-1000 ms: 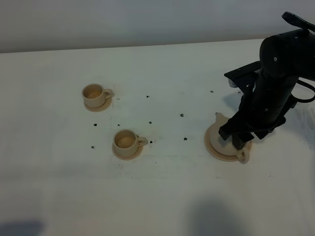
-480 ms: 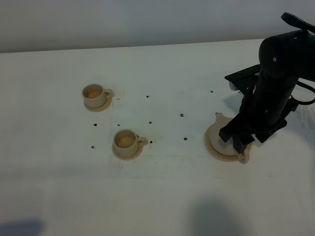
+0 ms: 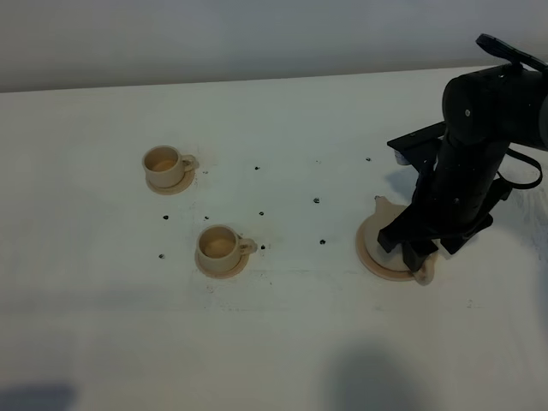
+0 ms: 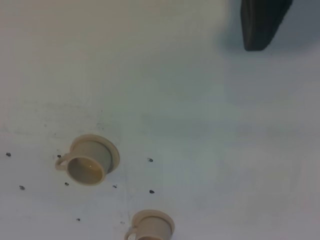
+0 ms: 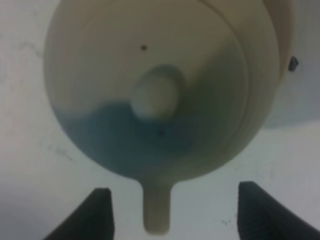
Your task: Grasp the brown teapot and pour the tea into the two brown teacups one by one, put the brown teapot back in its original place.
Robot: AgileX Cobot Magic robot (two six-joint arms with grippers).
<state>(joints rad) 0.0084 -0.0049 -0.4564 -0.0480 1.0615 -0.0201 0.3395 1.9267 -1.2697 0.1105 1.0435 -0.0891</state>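
The brown teapot (image 3: 382, 208) sits on its original place, a wide tan saucer (image 3: 370, 250), mostly hidden under my right arm; only its spout and loop handle show. In the right wrist view the teapot (image 5: 155, 75) is seen from above with its lid knob, and its handle points out between my fingers (image 5: 100, 212). My right gripper (image 3: 413, 255) is open, one finger on each side of the handle, touching neither. The two brown teacups (image 3: 163, 165) (image 3: 220, 247) stand on their small saucers at the left. The left wrist view shows both cups (image 4: 89, 164) (image 4: 151, 228) from high up.
Small black specks (image 3: 316, 200) dot the white table between the cups and the teapot. The table's far edge (image 3: 257, 81) meets a grey wall. A dark part of the left gripper (image 4: 262, 22) shows at the rim of the left wrist view.
My right arm has leaned slightly to the left above the teapot. Its fingers stay open around the handle. The cups and teapot have not moved.
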